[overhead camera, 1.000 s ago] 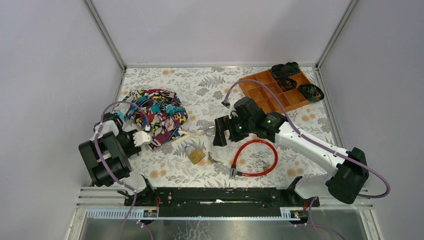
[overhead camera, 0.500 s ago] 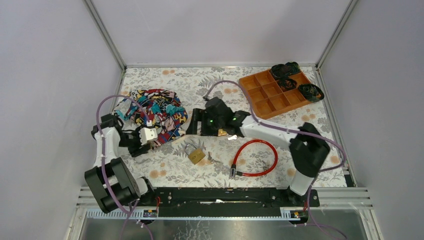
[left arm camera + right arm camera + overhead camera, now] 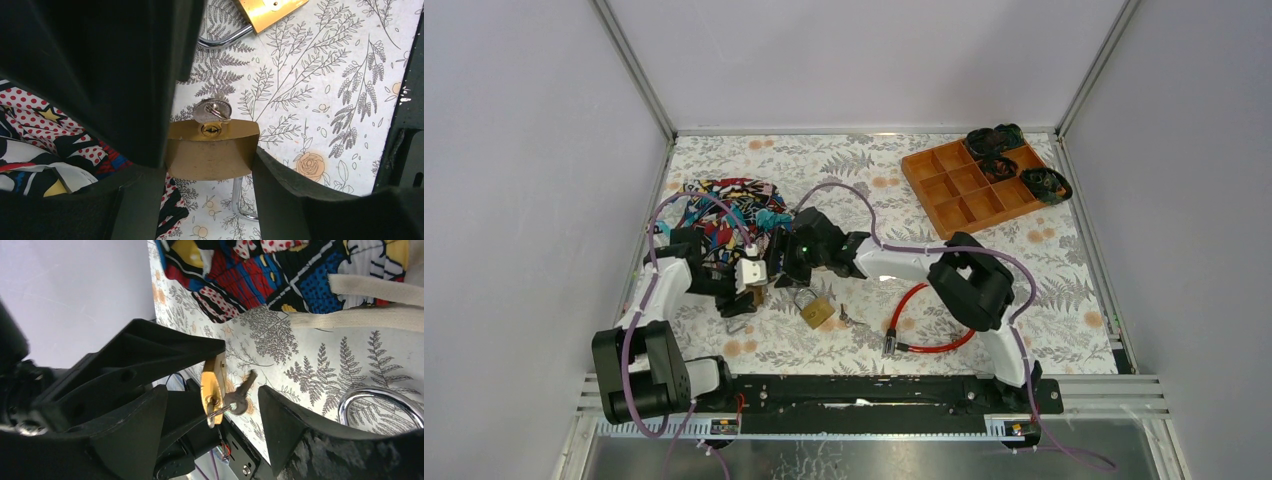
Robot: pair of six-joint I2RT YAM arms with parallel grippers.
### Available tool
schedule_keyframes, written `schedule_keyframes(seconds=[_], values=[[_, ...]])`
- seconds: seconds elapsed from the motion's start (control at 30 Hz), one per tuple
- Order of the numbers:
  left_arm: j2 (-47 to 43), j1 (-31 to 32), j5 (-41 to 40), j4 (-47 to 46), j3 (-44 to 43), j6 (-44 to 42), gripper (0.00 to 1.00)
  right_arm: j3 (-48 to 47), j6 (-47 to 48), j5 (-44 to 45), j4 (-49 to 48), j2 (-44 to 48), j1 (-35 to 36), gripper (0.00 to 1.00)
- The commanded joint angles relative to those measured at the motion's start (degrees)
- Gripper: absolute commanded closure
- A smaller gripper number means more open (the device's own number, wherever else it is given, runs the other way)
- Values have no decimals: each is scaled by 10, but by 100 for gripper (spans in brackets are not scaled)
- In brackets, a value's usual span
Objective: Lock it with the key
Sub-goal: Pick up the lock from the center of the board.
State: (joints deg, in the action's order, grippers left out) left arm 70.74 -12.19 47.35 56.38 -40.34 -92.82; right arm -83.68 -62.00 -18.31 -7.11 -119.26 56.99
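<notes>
Nearby, on the leaf-print table (image 3: 1044, 260): a patterned cloth (image 3: 724, 215) bunched at the left. A second padlock (image 3: 817, 312) lies flat near the middle, with loose keys (image 3: 852, 318) just beside it. A red cable (image 3: 934, 320) is looped to their right. An orange tray (image 3: 969, 190) sits at the far right corner, well apart.

The cloth is tight against the work area, just behind both grippers. In the left wrist view it shows under that gripper's finger, and its pale strap (image 3: 360, 315) crosses the right wrist view. The second padlock's shackle shows at that view's lower right.

Padlock (image 3: 212, 155): brass, lifted off the table. The left gripper (image 3: 210, 167) is clenched across its body, one finger pressed on each side. The shackle is at the end away from the key.

Key (image 3: 242, 392): seated in the keyhole, bow sticking out toward the right arm.

Right gripper (image 3: 214, 388): jaws spread, grasping nothing. Its two fingers straddle the key's bow and the padlock's keyhole end. The bow sits close to one finger; cannot tell whether it touches.
</notes>
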Motion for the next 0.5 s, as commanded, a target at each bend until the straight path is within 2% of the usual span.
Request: schedule_keyframes(seconds=[0.0, 0.13, 0.23, 0.47], values=[[-3, 10, 16, -47, 1, 42, 100, -36, -48, -37, -16, -28, 7, 27], [3, 11, 21, -55, 2, 46, 100, -49, -65, -59, -21, -58, 8, 30], [5, 13, 21, -56, 2, 41, 100, -60, -78, -63, -22, -73, 11, 39], [12, 17, 9, -75, -1, 59, 100, -121, -68, -91, 18, -103, 18, 46]])
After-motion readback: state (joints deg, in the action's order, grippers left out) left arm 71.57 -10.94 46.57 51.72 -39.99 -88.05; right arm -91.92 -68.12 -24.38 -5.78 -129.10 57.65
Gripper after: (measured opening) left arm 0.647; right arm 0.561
